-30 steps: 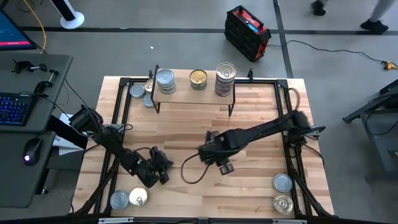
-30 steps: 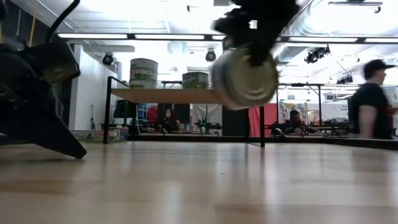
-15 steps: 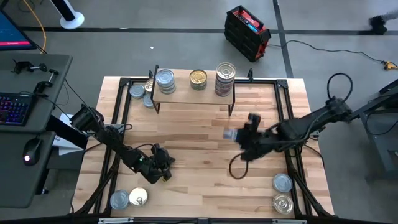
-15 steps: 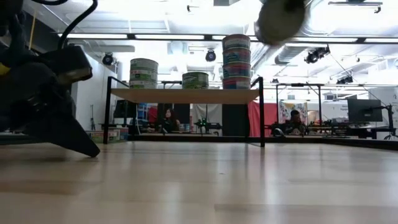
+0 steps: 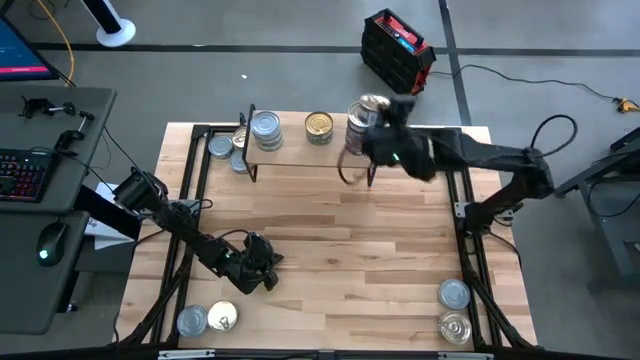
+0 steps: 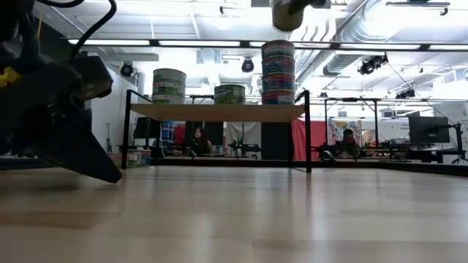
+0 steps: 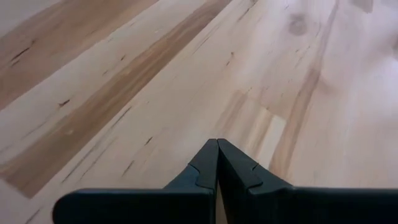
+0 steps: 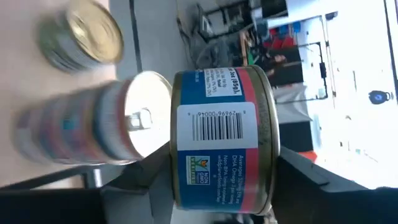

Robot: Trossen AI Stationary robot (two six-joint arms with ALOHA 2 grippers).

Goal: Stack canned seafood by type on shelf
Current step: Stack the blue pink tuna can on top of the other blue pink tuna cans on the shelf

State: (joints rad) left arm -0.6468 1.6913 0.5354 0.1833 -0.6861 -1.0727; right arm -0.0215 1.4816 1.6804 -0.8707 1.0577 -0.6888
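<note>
The shelf (image 5: 310, 150) stands at the table's far edge. On its board (image 6: 216, 112) rest a silver-lidded pair of tins, one on the other, a gold-lidded tin (image 5: 319, 126) and, at its right end, a stack of tins (image 5: 360, 135) (image 6: 278, 71). My right gripper (image 5: 380, 120) is shut on a red-and-blue labelled tin (image 8: 224, 137) (image 6: 289, 13), which hangs just above that stack. My left gripper (image 5: 262, 272) (image 7: 217, 152) is shut on nothing, low over the table's near left part. My right gripper pinches the tin between its two fingers, one on each flat end (image 8: 176, 177). The fingers come about level from the table's right side. The tin is lifted clear, upright, above the lid of the stack (image 8: 140, 118).
Three tins (image 5: 225, 152) stand on the table left of the shelf. Two more (image 5: 205, 320) sit at the near left corner and two (image 5: 455, 310) at the near right corner. A black frame (image 5: 195, 190) runs around the table's edges.
My right gripper has carried the tin up from the table's middle, first toward the right edge, then toward the far edge, to above the stack on the shelf. It has turned from pointing down to about level on the way.
</note>
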